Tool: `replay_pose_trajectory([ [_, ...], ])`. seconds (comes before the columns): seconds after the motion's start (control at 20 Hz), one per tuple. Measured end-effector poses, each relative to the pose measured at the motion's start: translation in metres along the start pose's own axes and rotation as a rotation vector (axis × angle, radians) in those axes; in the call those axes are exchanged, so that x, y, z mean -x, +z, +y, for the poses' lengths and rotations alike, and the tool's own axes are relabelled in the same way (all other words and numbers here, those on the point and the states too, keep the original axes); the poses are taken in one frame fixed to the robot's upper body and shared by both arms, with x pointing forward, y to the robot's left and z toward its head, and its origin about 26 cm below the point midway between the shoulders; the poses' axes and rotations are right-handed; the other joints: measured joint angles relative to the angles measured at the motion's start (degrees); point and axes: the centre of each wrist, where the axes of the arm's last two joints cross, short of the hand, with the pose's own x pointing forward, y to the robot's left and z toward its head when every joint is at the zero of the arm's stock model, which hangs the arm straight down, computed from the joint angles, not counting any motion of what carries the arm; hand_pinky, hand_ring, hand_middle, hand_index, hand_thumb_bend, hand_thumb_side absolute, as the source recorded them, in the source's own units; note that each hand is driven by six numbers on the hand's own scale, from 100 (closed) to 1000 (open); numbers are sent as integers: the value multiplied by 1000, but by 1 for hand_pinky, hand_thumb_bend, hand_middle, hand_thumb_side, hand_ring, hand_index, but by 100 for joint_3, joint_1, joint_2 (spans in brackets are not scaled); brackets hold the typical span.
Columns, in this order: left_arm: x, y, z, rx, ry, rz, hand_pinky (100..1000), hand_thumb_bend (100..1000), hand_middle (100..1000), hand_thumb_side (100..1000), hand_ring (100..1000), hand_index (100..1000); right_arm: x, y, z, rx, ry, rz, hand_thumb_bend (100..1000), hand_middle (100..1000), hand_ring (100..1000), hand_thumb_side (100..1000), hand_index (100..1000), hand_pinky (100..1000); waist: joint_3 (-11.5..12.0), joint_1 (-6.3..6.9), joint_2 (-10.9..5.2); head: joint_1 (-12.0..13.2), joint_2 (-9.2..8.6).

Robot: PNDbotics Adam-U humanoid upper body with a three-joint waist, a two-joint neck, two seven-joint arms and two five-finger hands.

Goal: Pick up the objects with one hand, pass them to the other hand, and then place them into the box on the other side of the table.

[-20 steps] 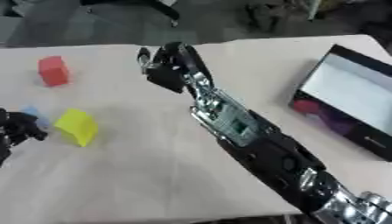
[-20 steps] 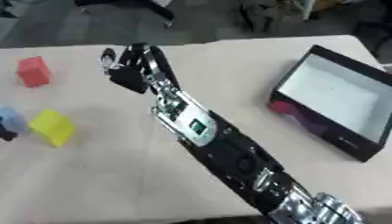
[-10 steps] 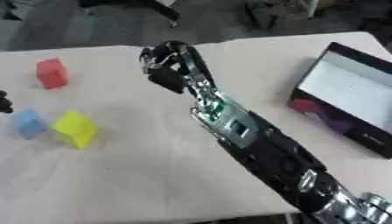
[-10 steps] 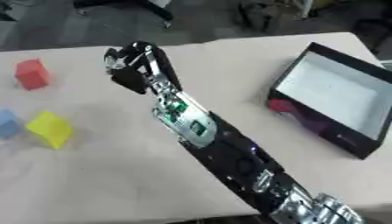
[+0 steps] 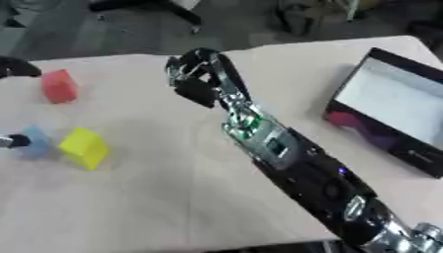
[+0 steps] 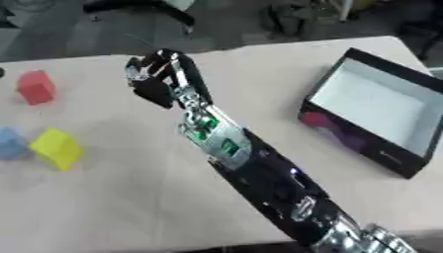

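Right hand well apart from blocks.

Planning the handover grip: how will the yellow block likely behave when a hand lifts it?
The yellow block has flat faces and crisp edges, so it probably stays stiff and won't roll. It looks small beside the right hand, so likely light. It sits slightly askew and might tip if nudged.

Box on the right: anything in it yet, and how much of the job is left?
The box looks empty inside, so nothing is delivered. The right robot hand has its fingers curled over mid-table and seems to hold nothing. The red block, blue block and yellow block sit on the table's left. The left robot hand barely shows beside the blue block. All three remain.
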Motion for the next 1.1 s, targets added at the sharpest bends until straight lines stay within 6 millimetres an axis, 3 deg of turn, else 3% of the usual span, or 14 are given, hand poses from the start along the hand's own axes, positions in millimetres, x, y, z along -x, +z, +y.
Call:
replay_pose_trajectory([
  [0.15,-6,-24,-15,93,-60,-35,864,795,895,618,874,957,0,0,0,1,-1,-1,100,512,542,416,608,253,-33,-11,0,11,0],
  [0.2,-7,-31,-19,116,-73,-45,864,733,895,638,874,957,0,0,0,1,-1,-1,100,512,541,423,608,253,-39,-12,0,11,0],
  [0.25,-9,-36,-22,135,-87,-56,864,796,894,581,872,956,0,0,0,2,-1,-1,100,511,541,416,608,253,-41,-14,0,11,0],
  [0.4,-10,-46,-31,188,-125,-78,863,816,888,573,867,952,0,0,0,4,-3,-3,100,510,540,415,608,253,-54,-27,0,13,0],
  [0.5,-11,-49,-36,225,-149,-86,859,827,882,517,860,947,0,0,0,5,-5,-4,100,510,540,415,607,253,-55,-35,0,15,0],
  [0.65,-9,-48,-42,269,-182,-93,842,779,857,434,835,926,0,0,1,6,-10,-5,100,509,540,415,607,254,-55,-35,1,15,0],
  [0.75,-7,-47,-43,268,-195,-91,821,709,818,425,795,891,-1,0,1,7,-13,-6,100,509,540,415,607,254,-55,-32,1,14,0],
  [0.85,-5,-46,-47,241,-189,-88,781,506,739,369,724,823,-1,0,2,8,-17,-7,100,509,539,414,607,254,-55,-33,1,13,0],
  [0.9,-3,-44,-49,221,-182,-84,769,456,710,352,698,800,-1,0,2,8,-19,-7,100,509,539,413,607,254,-55,-33,1,12,0],
  [1.0,0,-40,-55,179,-162,-70,715,233,573,280,574,691,-1,0,2,10,-20,-8,100,509,539,412,608,255,-47,-36,1,12,0],
  [1.05,2,-38,-57,151,-149,-65,710,211,563,275,565,682,-1,0,2,10,-20,-8,100,509,539,411,608,255,-39,-40,1,12,0],
  [1.1,3,-36,-60,122,-137,-60,685,100,504,249,513,624,-1,0,2,10,-21,-9,100,509,539,407,608,255,-37,-45,1,12,0],
])
